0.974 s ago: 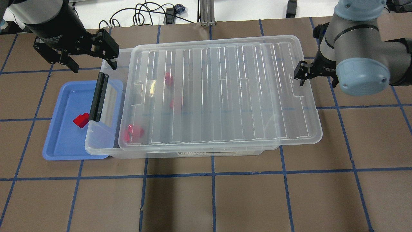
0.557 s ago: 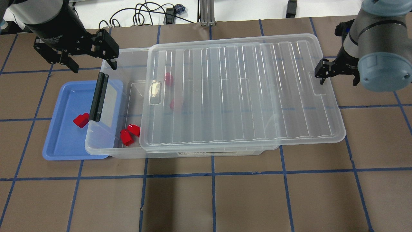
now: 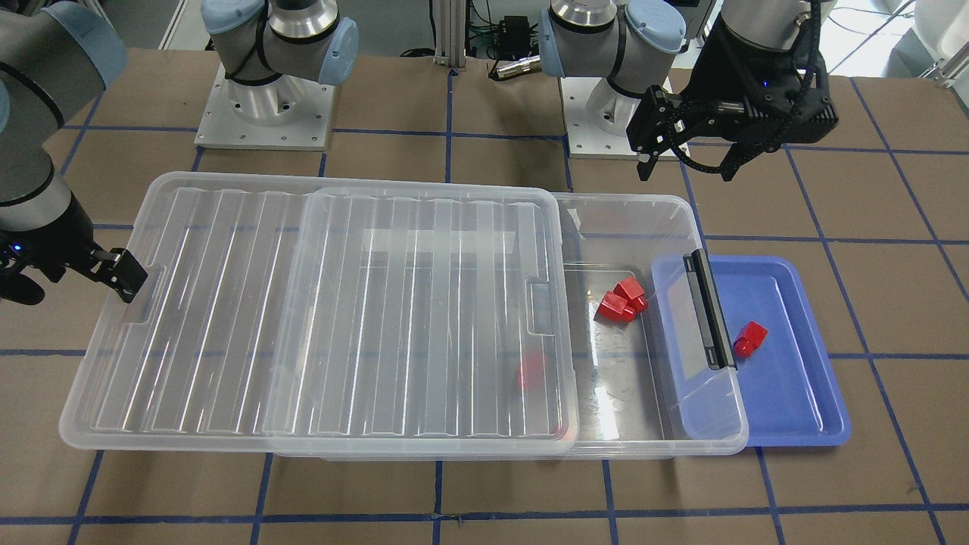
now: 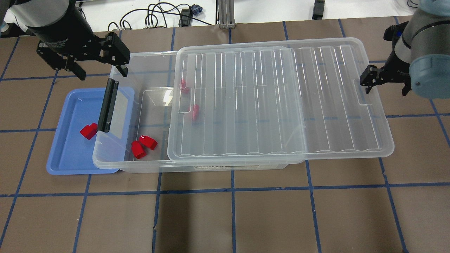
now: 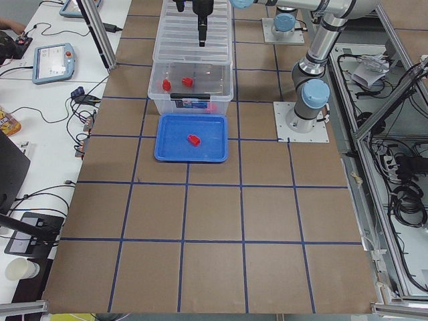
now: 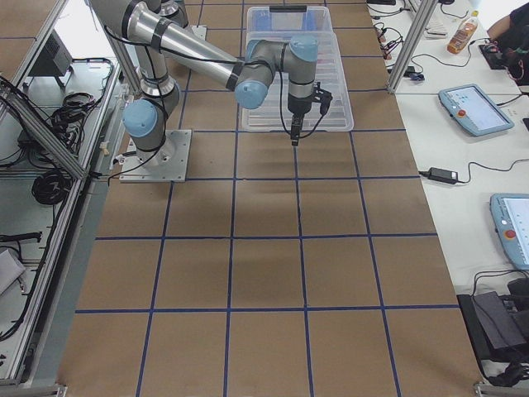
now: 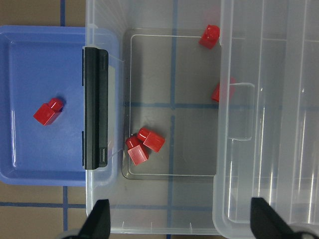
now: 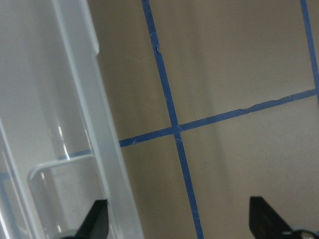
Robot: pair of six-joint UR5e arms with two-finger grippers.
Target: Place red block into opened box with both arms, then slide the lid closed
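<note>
I have the left gripper (image 4: pixel 102 72) hovering at the upper left of the overhead frame, over the box's (image 4: pixel 116 165) far corner. Its fingers are spread wide and hold nothing. The right gripper (image 4: pixel 386 89) is at the right edge, fingers also wide apart and clamped on nothing, with one finger against the notched short end of the lid (image 4: pixel 281 105). The lid lies on the box, overhanging its right end and leaving the left part uncovered. The red block (image 4: pixel 88 131) lies in the blue tray (image 4: pixel 59 165) at the left, near the black latch (image 4: pixel 108 105). Four more red blocks (image 4: pixel 143 146) lie inside the box.
</note>
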